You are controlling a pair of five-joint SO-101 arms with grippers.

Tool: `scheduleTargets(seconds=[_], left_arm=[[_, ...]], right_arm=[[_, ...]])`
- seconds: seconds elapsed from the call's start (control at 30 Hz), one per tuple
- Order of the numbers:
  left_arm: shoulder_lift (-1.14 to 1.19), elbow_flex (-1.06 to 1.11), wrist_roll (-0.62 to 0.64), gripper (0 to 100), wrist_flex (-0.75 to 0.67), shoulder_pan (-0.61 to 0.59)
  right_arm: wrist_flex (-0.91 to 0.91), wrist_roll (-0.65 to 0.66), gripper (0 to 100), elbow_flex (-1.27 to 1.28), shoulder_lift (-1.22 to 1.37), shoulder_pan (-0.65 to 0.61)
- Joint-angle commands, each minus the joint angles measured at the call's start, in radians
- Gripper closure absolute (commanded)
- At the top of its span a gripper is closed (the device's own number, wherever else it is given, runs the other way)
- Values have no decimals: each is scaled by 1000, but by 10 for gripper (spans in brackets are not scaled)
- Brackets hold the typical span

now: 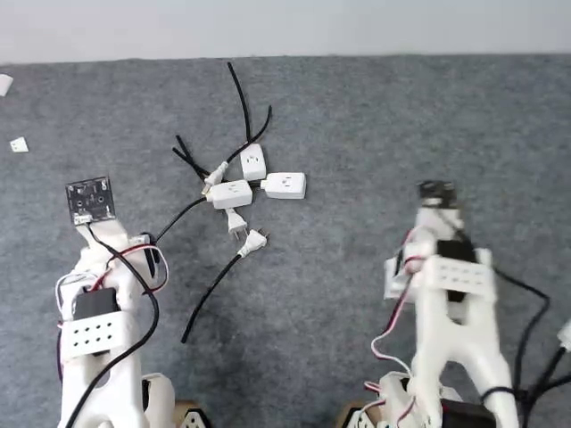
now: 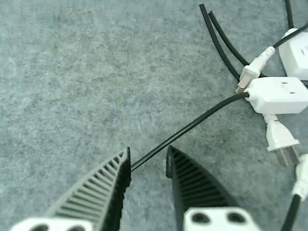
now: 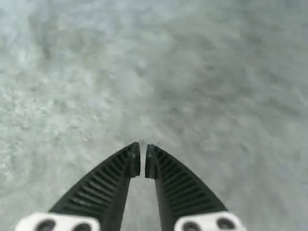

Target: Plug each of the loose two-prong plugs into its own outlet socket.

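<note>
Three white outlet sockets (image 1: 230, 193) (image 1: 253, 162) (image 1: 285, 185) lie clustered on the grey carpet at the table's middle. Loose white two-prong plugs lie around them: one (image 1: 214, 172) to the left, two (image 1: 235, 223) (image 1: 257, 239) just in front. In the left wrist view I see a socket (image 2: 279, 94), a plug (image 2: 250, 72) beside it and a pronged plug (image 2: 281, 142). My left gripper (image 2: 147, 158) is open; a black cable (image 2: 192, 126) from that socket runs toward the gap between its tips. My right gripper (image 3: 142, 156) is shut over bare carpet, far right of the cluster.
Black cables (image 1: 241, 98) trail back from the sockets, and one (image 1: 210, 294) runs forward from the nearest plug. The left arm (image 1: 107, 294) and right arm (image 1: 446, 276) stand at the front. Small white scraps (image 1: 18, 144) lie at the far left.
</note>
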Motion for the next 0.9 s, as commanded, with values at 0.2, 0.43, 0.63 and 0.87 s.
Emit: scheduleTargets(seconds=[0.2,0.43,0.63,0.87], left_arm=[[273,-274,-41,878,81,87],[549,-493,-176,874,83,123],[632,-568,-358,874,77,230],[661,-588,-500,873,14,296]], right_arm=[[-114,-8,978,32,33,-42],[-150,-8,976,32,38,-10],[-162,-8,976,32,41,-13],[-168,-8,976,32,42,-16]])
